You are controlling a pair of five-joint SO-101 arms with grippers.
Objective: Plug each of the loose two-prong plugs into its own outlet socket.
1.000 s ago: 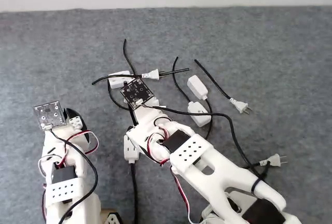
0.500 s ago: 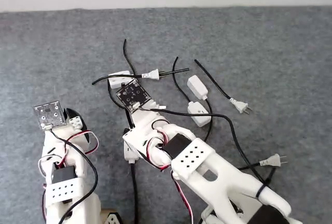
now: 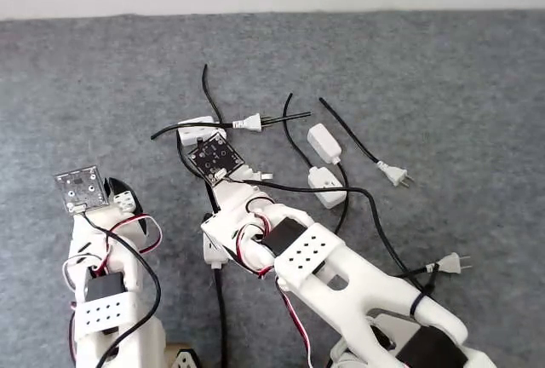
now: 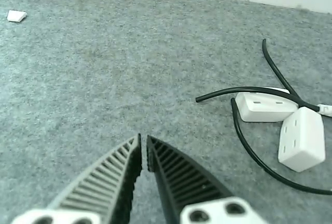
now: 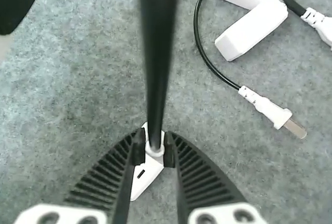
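The right gripper (image 5: 153,137) is clamped on a white cord end (image 5: 147,171) whose black cord (image 5: 157,53) rises toward the wrist. I cannot tell whether this end is a plug or a socket, and it is held low at the grey felt (image 3: 460,70), mated to nothing. Just beside it lies a loose plug (image 5: 275,116) with bare prongs. Beyond that are two white sockets (image 4: 262,105), touching at an angle, their slots unfilled. Farther out, the upper plug (image 3: 249,121), the right plug (image 3: 393,174) and the lower plug (image 3: 451,261) all lie unseated, and the middle sockets (image 3: 324,142) look unfilled too. By my reading nothing is plugged in yet, so every pairing remains. Cords cross over the sockets and would likely snag an approach. The left gripper (image 4: 143,146) is closed on nothing, well apart from the tangle.
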